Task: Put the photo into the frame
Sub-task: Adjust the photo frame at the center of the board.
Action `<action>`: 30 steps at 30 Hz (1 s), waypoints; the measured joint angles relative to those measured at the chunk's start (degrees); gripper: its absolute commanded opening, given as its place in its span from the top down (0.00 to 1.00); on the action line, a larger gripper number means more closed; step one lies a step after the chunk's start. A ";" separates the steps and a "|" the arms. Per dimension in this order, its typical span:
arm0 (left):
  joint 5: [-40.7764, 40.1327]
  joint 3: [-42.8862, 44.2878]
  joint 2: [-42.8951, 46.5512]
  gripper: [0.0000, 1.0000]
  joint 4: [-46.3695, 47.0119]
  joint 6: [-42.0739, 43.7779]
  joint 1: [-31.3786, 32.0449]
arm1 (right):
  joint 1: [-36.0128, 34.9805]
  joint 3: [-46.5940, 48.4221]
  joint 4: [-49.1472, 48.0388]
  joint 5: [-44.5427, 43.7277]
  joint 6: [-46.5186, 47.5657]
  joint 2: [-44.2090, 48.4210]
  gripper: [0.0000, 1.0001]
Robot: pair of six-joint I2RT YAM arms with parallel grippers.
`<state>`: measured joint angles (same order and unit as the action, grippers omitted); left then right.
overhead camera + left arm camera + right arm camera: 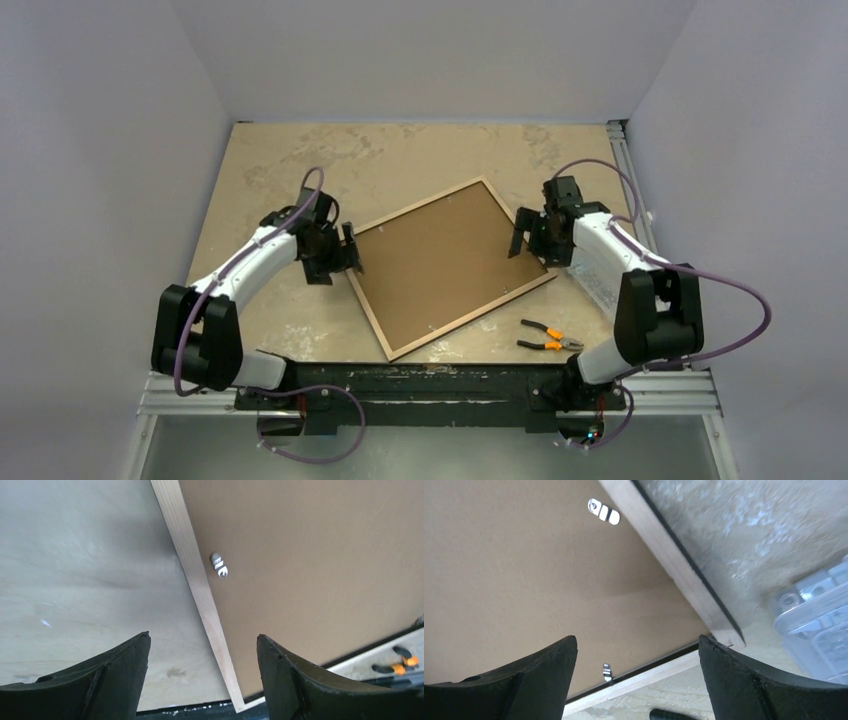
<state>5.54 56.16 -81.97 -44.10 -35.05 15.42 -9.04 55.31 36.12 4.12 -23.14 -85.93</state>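
Observation:
The frame (372,309) lies face down in the middle of the table, its light wood back rails up, with the brown backing board (445,262) inside it. The photo is hidden. My left gripper (353,251) is open over the frame's left corner; its wrist view shows the wood rail (200,582) between the jaws and a metal tab (219,565). My right gripper (521,237) is open over the frame's right corner; its wrist view shows the rail (664,555) and two metal tabs (604,511).
Orange-handled pliers (548,338) lie on the table near the front right, also in the left wrist view (400,662). A clear plastic box (600,275) sits by the right arm, also in the right wrist view (819,615). White walls enclose the table.

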 measured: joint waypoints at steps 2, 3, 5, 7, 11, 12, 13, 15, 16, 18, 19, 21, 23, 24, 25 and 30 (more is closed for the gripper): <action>3.21 -4.61 2.38 0.24 1.53 -1.31 0.02 | 0.70 1.49 0.20 -0.59 0.17 -0.94 0.11; 5.18 -7.76 3.23 0.24 2.95 -2.21 0.00 | 1.14 2.60 0.31 -0.90 0.26 -1.57 0.10; 7.69 -12.00 3.61 0.25 4.79 -3.85 0.00 | 1.77 4.83 0.31 -1.68 0.33 -2.89 0.10; 9.77 -15.56 3.63 0.25 6.86 -5.68 0.00 | 2.51 7.45 0.28 -1.92 0.35 -4.83 0.10; 13.14 -17.14 4.15 0.24 10.36 -8.87 -0.02 | 3.80 10.60 0.09 -2.03 0.57 -9.05 0.11; 13.70 -17.18 3.98 0.25 11.47 -9.20 -0.02 | 3.93 10.86 0.04 -1.95 0.70 -10.01 0.11; 14.05 -17.18 3.76 0.25 12.50 -9.53 -0.02 | 4.11 11.10 0.04 -1.75 0.79 -11.26 0.11; 15.02 -17.16 3.13 0.25 14.34 -10.16 -0.04 | 4.31 11.10 -0.09 -1.05 1.11 -13.46 0.12; 15.56 -17.16 2.75 0.25 15.08 -10.51 -0.02 | 4.33 10.93 -0.24 -0.22 1.16 -14.34 0.12; 16.33 -16.81 2.01 0.25 15.87 -10.91 -0.04 | 4.33 9.92 -0.92 1.44 1.31 -14.95 0.12; 16.61 -16.39 1.44 0.25 16.09 -10.93 -0.02 | 4.33 9.11 -1.14 2.01 1.49 -14.78 0.13; 16.83 -15.32 0.24 0.25 16.28 -10.95 -0.04 | 4.28 7.61 -1.92 3.06 1.79 -13.49 0.13; 16.83 -13.55 -1.25 0.26 16.02 -10.86 -0.04 | 4.46 5.99 -2.43 4.42 1.88 -12.00 0.13; 16.55 -12.79 -1.86 0.26 15.61 -10.84 -0.04 | 4.52 4.90 -2.80 4.96 2.05 -11.10 0.14; 16.15 -11.72 -2.69 0.26 15.06 -10.78 -0.15 | 4.61 3.58 -3.19 5.49 2.27 -10.12 0.14; 12.33 -4.02 -7.41 0.26 11.08 -8.72 -0.76 | 4.92 -3.91 -3.87 8.39 2.91 -3.56 0.15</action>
<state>17.87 52.14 -89.38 -33.01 -43.77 14.66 -4.12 51.40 32.25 12.51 -20.23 -89.49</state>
